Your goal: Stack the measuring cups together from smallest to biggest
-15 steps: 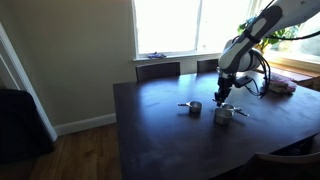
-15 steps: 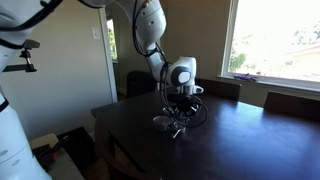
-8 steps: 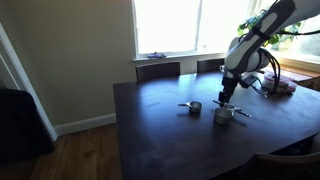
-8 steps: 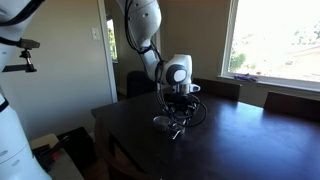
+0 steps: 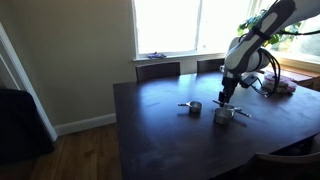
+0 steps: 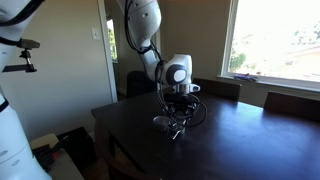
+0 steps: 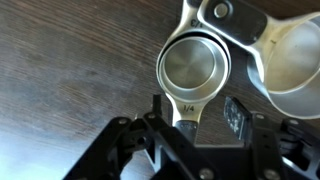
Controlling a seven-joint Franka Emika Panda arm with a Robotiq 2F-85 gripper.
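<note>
In the wrist view a shiny silver measuring cup marked 1/4 (image 7: 197,68) sits inside another cup on the dark table. Its flat handle points toward me and lies between the fingers of my gripper (image 7: 195,112). The gripper is open, and the fingers do not touch the handle. A bigger silver cup (image 7: 296,58) stands right beside it, and another handle end with a hole (image 7: 216,12) lies just beyond. In an exterior view the gripper (image 5: 228,99) hangs low over a cup (image 5: 224,114), with a smaller cup (image 5: 194,107) apart to the side. The cups also show under the gripper (image 6: 178,101) in an exterior view (image 6: 166,122).
The dark wooden table (image 5: 160,125) has chair backs (image 5: 158,70) along its far edge below a bright window. Some objects (image 5: 280,86) lie at the table's far corner near the arm. A white robot part (image 6: 12,130) stands at the frame's edge.
The arm's upper links shifted a little between one second and half a second ago. The gripper stays low over the cups, and nothing has moved since.
</note>
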